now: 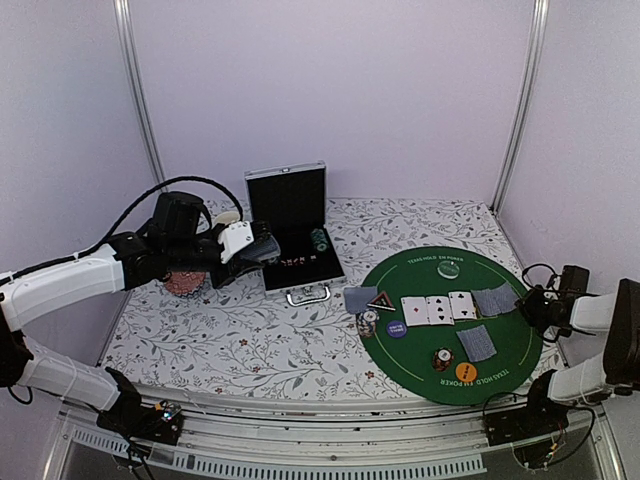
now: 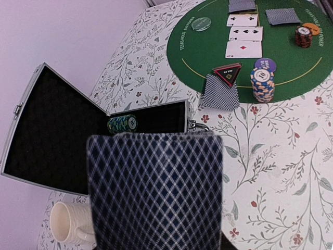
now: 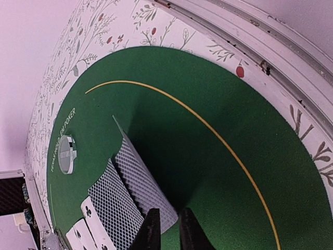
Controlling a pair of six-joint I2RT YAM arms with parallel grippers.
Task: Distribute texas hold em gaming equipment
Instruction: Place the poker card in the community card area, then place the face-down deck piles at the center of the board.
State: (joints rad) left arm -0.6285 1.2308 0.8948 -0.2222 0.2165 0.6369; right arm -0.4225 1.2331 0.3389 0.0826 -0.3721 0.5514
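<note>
My left claw (image 1: 262, 252) is clamped on the blue-backed deck (image 2: 156, 192) above the counter (image 1: 230, 330) beside the open case (image 1: 295, 225), I reckon as dealing stock, while my right claw (image 3: 166, 229), fingers nearly together, sits at the face-down pair (image 3: 135, 187) on the green mat (image 3: 208, 156); whether it pinches one I cannot tell.

Soft, even, faintly pink light fills every view; shadows are weak. The near blue diamond-patterned card (image 2: 156, 192) looks soft, perhaps out of focus. A tilted grey-backed card (image 3: 141, 182) casts a dark shadow on the round green felt mat (image 3: 239, 172).
</note>
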